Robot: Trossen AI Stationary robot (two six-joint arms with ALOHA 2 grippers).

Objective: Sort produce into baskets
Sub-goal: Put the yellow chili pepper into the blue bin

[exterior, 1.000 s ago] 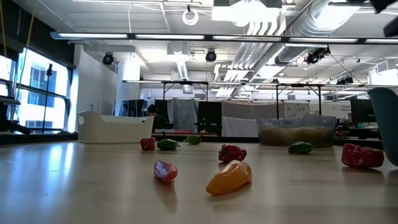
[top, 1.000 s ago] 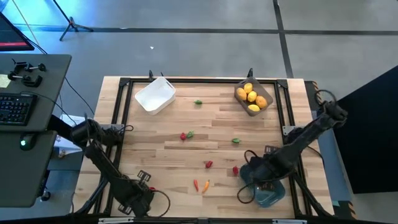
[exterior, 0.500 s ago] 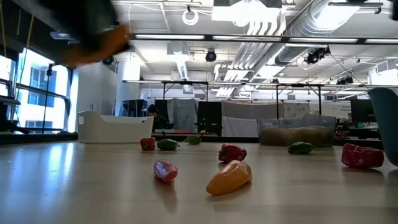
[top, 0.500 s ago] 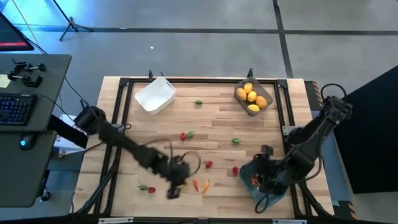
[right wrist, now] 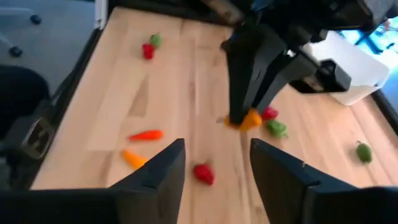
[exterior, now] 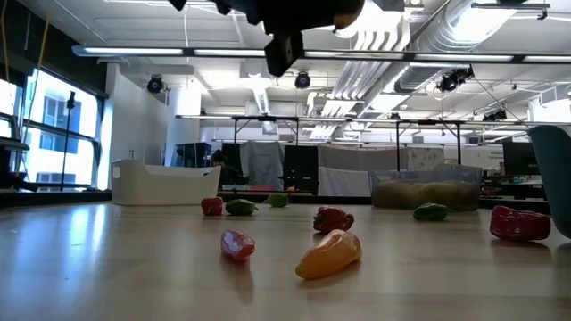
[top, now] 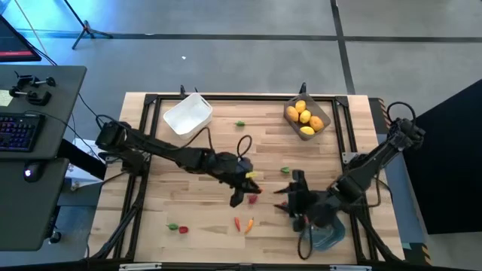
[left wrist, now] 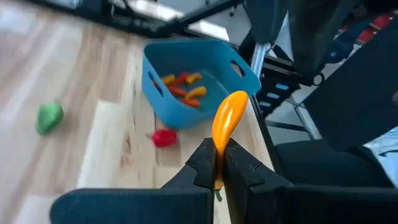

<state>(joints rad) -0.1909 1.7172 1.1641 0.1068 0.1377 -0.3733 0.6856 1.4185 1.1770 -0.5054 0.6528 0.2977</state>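
The wooden table (top: 188, 203) sits in a black frame on grey floor, with a desk and keyboard (top: 19, 129) off its left side. The left gripper (left wrist: 216, 163), over the table's middle, is clamped on an orange pepper (left wrist: 226, 121). The right gripper (right wrist: 212, 165) hovers partly open and empty beside the blue basket (left wrist: 196, 81) at the near right. The white basket (top: 188, 114) and the grey basket (top: 307, 117) of yellow fruit stand along the far edge. Loose peppers (top: 243, 223) lie scattered between.

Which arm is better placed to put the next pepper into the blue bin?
Left, probably. The left gripper is already shut on an orange pepper and points toward the blue bin. The right gripper is open and holds nothing, near that bin.
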